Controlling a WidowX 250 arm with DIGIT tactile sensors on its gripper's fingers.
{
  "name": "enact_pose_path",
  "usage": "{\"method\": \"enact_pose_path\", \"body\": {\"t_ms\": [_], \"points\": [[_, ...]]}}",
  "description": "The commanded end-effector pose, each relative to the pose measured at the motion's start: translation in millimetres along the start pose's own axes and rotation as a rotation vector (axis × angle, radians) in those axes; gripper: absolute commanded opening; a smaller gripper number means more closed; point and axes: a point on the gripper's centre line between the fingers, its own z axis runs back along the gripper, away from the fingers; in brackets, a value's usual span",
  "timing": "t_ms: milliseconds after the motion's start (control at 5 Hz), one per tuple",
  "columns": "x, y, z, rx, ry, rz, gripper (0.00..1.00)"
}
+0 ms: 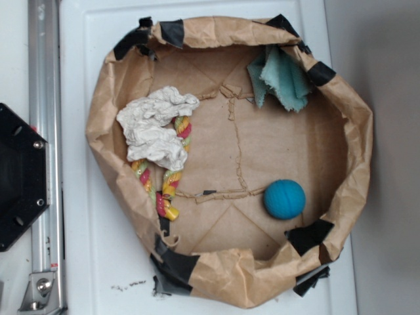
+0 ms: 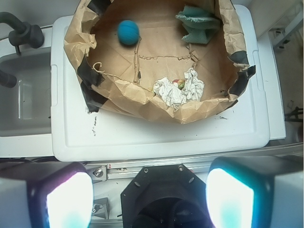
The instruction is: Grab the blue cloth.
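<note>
Exterior: one blue cloth [image 1: 283,77], one ball [image 1: 285,199], one rag [image 1: 157,127].

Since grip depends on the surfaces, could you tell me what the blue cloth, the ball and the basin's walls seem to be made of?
The blue cloth looks like soft woven fabric, matte, with frayed edges and folds. The ball seems rubber or plastic, faintly ribbed and smooth. The basin's walls look like crumpled brown paper, patched with black tape.

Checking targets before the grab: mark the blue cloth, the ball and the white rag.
blue cloth [image 1: 283,79], exterior view, middle of the fabric.
ball [image 1: 285,199], exterior view, centre of the sphere.
white rag [image 2: 178,90], wrist view, middle of the crumpled folds.
</note>
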Motion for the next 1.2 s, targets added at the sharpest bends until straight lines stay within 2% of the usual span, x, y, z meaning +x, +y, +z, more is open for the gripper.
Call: {"method": "enact_pose_path", "body": {"t_ms": [0,200,400,600,800,1000], "points": [[0,0,0,0.0,0.0,0.0,1.0],[39,19,-33,0.095,-0.086,0.047,1.0],[70,23,-59,0.14,-0.156,0.085,1.0],[96,20,-89,0.136,-0.195,0.1,1.0],[125,25,-121,0.14,-0.255,0.208,1.0],[146,27,-154,0.165,-0.217,0.219,1.0]]}}
